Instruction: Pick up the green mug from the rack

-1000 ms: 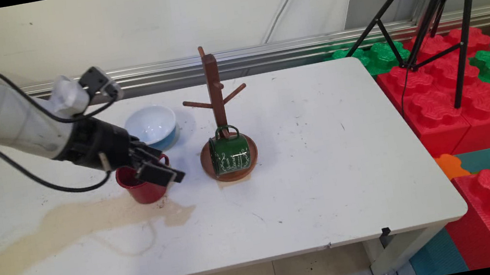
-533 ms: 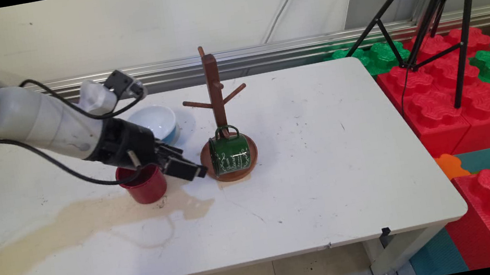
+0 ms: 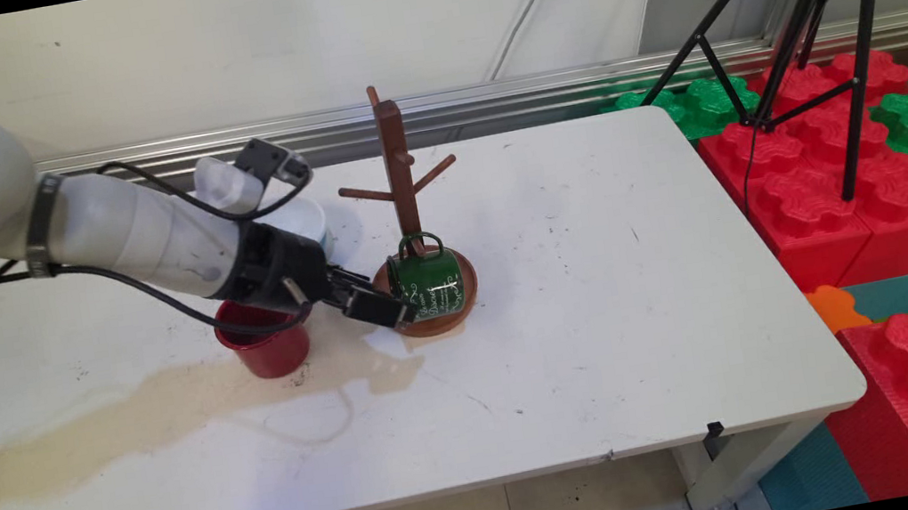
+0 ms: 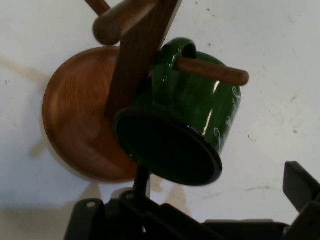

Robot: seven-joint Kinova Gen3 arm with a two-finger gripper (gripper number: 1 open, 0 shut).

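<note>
1. My gripper [image 3: 388, 310] sits low at the left edge of the mug tree [image 3: 396, 156] base, its jaws spread apart and holding nothing.
2. The green mug [image 3: 433, 283] hangs by its handle on the tree's lowest peg, its mouth facing my gripper.
3. The red cup [image 3: 270, 347] stands left of the tree, and the bowl [image 3: 311, 219] lies behind-left.

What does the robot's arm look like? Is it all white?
Mostly. The arm is made of fat, rounded white tubes with a dark band round one. Thin black cables loop along it. A small black box sits near the wrist. The end effector is black, with jointed links and flat fingers.
</note>
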